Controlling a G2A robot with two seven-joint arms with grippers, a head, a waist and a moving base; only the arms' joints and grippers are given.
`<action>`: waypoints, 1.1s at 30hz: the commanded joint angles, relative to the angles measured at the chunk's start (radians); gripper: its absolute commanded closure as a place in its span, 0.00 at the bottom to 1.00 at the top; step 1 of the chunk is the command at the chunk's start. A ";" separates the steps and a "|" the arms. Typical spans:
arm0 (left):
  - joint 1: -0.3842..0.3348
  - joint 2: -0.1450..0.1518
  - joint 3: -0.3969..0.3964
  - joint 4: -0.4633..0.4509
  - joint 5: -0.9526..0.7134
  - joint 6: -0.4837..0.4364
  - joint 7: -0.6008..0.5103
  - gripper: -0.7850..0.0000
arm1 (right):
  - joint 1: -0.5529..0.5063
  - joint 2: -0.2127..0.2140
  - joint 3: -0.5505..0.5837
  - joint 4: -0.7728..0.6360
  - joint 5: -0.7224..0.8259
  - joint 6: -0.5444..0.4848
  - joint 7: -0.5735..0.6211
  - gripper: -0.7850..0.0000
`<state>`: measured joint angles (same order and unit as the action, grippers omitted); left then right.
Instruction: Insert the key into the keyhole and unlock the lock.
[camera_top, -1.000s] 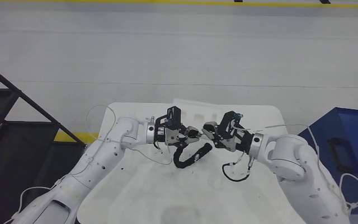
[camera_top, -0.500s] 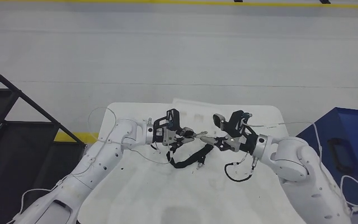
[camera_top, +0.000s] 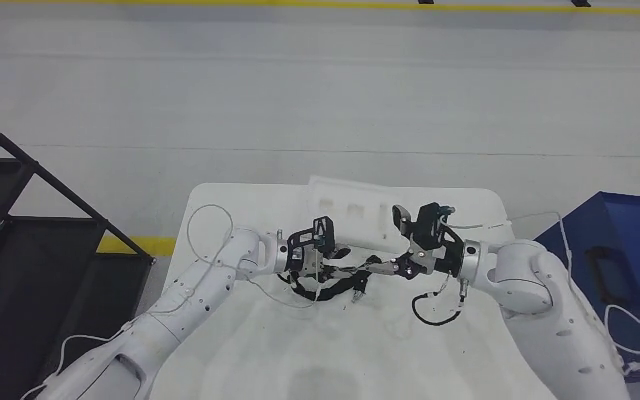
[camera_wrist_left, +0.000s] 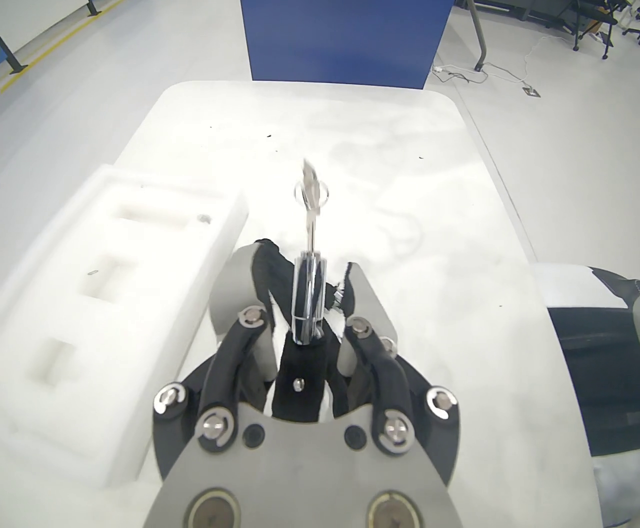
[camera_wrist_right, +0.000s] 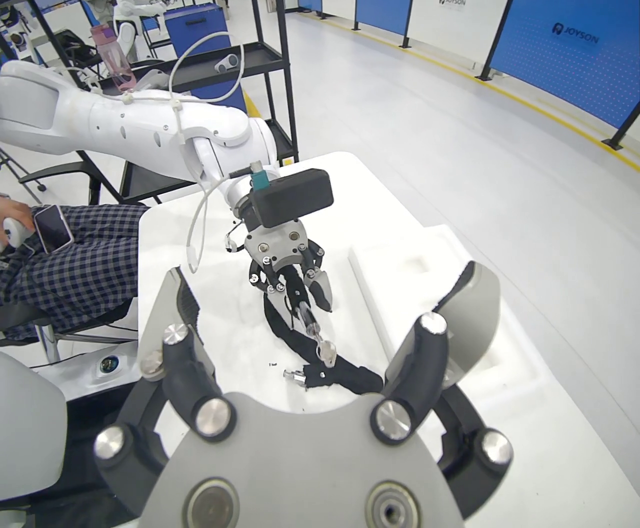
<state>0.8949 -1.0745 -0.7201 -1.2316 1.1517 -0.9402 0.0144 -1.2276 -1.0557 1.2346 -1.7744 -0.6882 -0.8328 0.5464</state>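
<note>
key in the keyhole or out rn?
In. The key juts from the end of the chrome lock barrel loose between the left gripper's opening fingers; right gripper open, apart from it.

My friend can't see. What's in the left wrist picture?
The left gripper is opening around a shiny lock with a key sticking out of its end. A white foam tray lies beside it on the white table.

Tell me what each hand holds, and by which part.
The left hand holds nothing; it is opening around the lock's chrome cylinder, key sticking out of its end. The right hand is open and holds nothing.
</note>
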 joint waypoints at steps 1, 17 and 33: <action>-0.016 -0.004 -0.001 0.007 0.005 -0.013 0.011 0.00 | 0.039 -0.001 -0.020 0.045 0.006 -0.030 0.022 0.00; -0.316 0.049 -0.029 0.078 -0.061 -0.072 0.131 0.00 | 0.333 -0.006 -0.128 0.282 0.036 -0.180 0.012 0.00; -0.660 0.140 0.360 0.237 -0.229 -0.072 0.295 0.00 | 0.488 -0.014 -0.154 0.405 0.033 -0.152 -0.019 0.00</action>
<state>0.2512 -0.9417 -0.3974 -0.9941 0.9215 -1.0123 0.2862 -0.7438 -1.0690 1.0814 -1.3747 -0.6751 -0.9882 0.5412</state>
